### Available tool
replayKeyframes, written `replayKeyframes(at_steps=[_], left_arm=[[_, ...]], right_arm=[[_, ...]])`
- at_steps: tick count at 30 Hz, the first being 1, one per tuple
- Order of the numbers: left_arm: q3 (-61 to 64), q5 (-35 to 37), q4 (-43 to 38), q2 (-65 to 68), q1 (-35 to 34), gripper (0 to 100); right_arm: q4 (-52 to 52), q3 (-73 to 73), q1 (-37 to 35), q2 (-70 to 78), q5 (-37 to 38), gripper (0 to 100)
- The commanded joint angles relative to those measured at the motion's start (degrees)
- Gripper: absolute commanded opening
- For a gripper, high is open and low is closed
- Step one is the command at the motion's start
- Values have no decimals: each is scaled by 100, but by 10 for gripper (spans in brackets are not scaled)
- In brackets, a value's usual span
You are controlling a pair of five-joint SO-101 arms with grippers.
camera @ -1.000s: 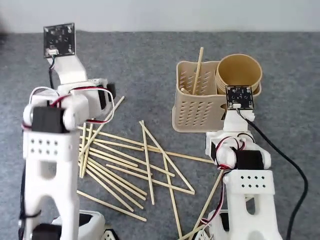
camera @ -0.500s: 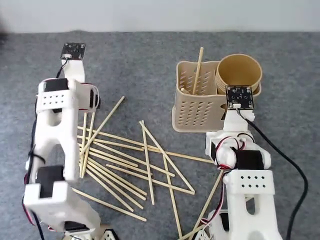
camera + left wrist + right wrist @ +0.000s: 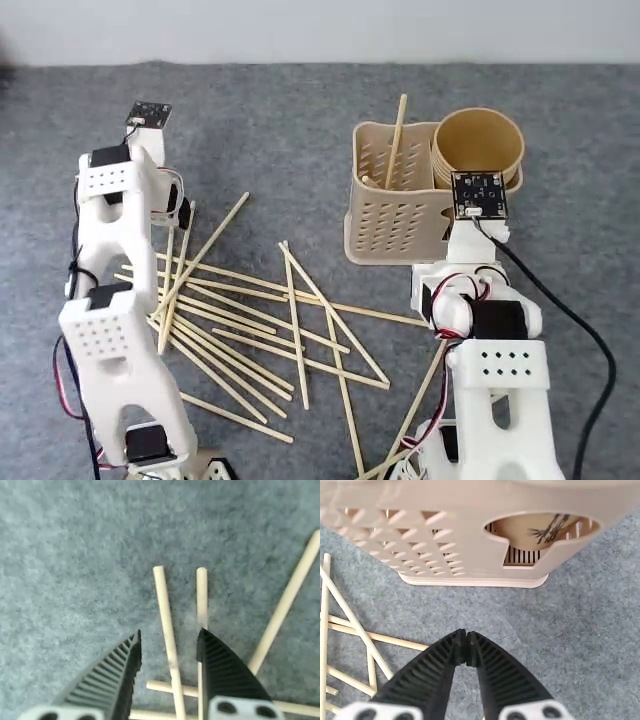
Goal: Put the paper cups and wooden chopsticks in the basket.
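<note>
High view: over the last second my left arm has unfolded from its hunched pose and stretched forward and down. My left end effector (image 3: 185, 212) now sits low over the upper-left ends of the loose wooden chopsticks (image 3: 250, 320). I judge this as the approach for the next pick. My right arm has not moved and stays parked just below the basket (image 3: 395, 225). The paper cups (image 3: 478, 145) are nested in the basket's right compartment, and one chopstick (image 3: 399, 135) stands tilted in the left one. So the cups look done, and most of the sticks still lie fanned and crossed on the grey desk (image 3: 300, 110) at centre-left.

Left wrist view: my left end effector (image 3: 168, 635) is spread moderately wide and holds nothing. One pale round chopstick (image 3: 166, 615) runs between the jaws. A second, parallel stick (image 3: 201, 592) disappears under one finger, so I could catch both.

Right wrist view: my right end effector (image 3: 466, 647) is closed tip to tip and empty. It points at the beige perforated basket (image 3: 445, 555), where a printed cup (image 3: 545, 527) shows through the handle cutout. More sticks (image 3: 350, 615) lie at lower left.
</note>
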Motion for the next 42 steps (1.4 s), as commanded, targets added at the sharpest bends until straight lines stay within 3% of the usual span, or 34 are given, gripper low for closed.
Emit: replayKeyframes(at_steps=[1,6,11,33,42], left_arm=[[-1138,-53,598,299,0,178],[-2299,-53,1152,1081,-35,178],[-3653,-26,2233,1433,62,178],[-3468,-53,2215,1512,334,178],[-3468,-62,1820,1723,18,178]], right_arm=[[-101,-35,31,-66,-44,9],[-101,-35,40,-66,-44,9],[-101,-35,40,-66,-35,9],[-101,-35,40,-57,-26,9],[-101,-35,40,-57,-26,9]])
